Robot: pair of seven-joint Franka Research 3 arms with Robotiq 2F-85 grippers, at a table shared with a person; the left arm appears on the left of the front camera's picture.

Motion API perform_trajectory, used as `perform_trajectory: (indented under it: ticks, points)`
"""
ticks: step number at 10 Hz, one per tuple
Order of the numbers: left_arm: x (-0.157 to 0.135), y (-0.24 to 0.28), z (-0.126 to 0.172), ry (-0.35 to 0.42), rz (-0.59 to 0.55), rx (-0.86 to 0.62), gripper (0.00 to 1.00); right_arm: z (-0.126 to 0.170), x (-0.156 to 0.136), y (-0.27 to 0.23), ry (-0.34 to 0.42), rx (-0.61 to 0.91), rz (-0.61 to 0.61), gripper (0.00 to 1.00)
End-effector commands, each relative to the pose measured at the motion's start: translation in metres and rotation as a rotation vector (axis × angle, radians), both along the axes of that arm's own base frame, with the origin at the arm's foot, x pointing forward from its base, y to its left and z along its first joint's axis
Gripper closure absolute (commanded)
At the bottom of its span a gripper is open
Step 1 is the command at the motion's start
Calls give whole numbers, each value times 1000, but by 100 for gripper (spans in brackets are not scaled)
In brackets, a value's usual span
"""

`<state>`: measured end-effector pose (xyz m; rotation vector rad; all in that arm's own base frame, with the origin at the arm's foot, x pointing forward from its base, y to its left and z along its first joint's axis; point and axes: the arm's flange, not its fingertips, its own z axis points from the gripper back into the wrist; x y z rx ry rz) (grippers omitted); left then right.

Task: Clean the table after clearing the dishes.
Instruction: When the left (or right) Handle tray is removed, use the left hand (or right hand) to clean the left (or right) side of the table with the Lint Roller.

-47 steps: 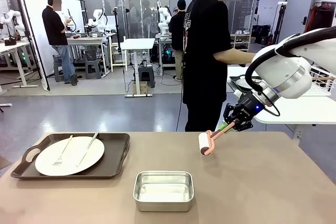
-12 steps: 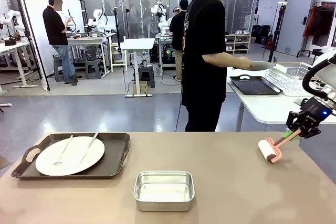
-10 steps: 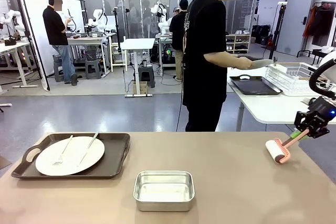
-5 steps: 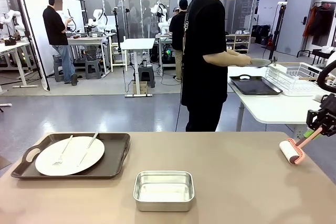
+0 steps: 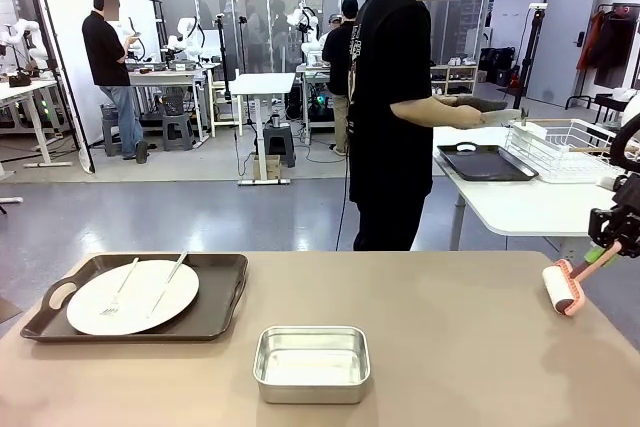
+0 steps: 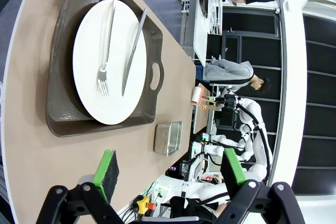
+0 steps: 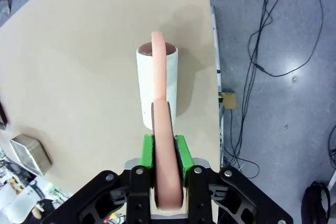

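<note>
Tan table (image 5: 450, 367), right edge: lint roller (image 5: 563, 287) held to sweep.
We find right gripper (image 7: 164, 148) clamped on its handle; left gripper (image 6: 170, 167) gapes empty facing the uncleared tray (image 5: 225, 292).

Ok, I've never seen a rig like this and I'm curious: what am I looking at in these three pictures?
Two robot arms work at a tan table. The front picture looks across it at a person. The other two come from cameras on each arm's wrist. On the table lie a tray with a plate, fork and knife, and a steel pan. The right gripper is shut on a pink roller at the table's right edge. The left gripper is open and empty, facing the tray.
</note>
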<state>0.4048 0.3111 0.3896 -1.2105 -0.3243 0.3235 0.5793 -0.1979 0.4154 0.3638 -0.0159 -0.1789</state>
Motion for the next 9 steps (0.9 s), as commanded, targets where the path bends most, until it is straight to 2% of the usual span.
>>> perform_trajectory:
  ticks: [1,5,9]
  points:
    - [-3,1,1,-3,3,-1,0,12,-30,23,-10,-56,15,78]
    - [-3,1,1,-3,3,-1,0,56,-53,78,-75,-91,100,78]
    - [-3,1,1,-3,3,-1,0,74,-44,130,-59,-147,111,78]
